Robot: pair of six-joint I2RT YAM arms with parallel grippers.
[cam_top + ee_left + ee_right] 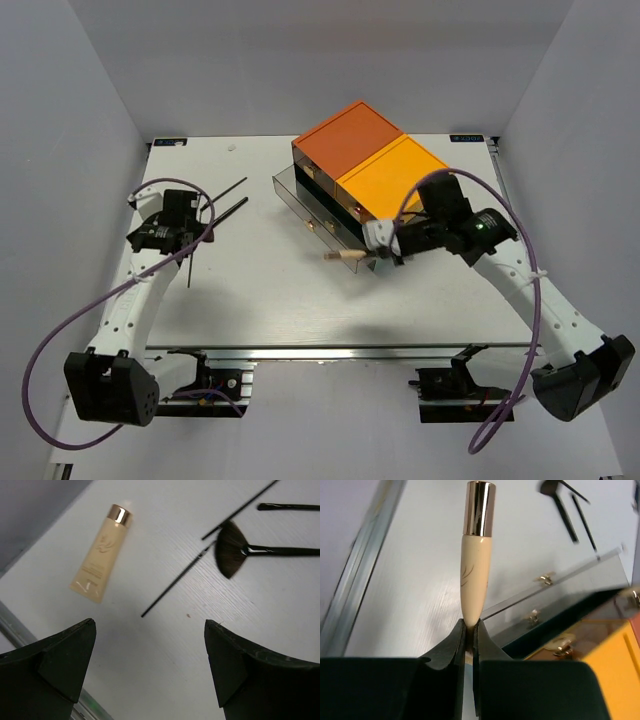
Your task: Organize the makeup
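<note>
Beige gold-capped tube point(476, 555) sits pinched in right pincer point(469, 627) near drawer box point(370, 165).

The white table point(260, 300), its top faintly wood-grained, carries a rectangular drawer box with one orange and one yellow top point(370, 160) at the far middle-right, clear drawers pulled out on its left side. On the left part lie a flat beige plastic tube with a gold cap point(100, 555), a black fan brush with dark bristles point(232, 555), a thin black stick point(177, 582) just beside those bristles, a longer black stick point(240, 510) and a slim black-handled brush point(290, 506).
</note>
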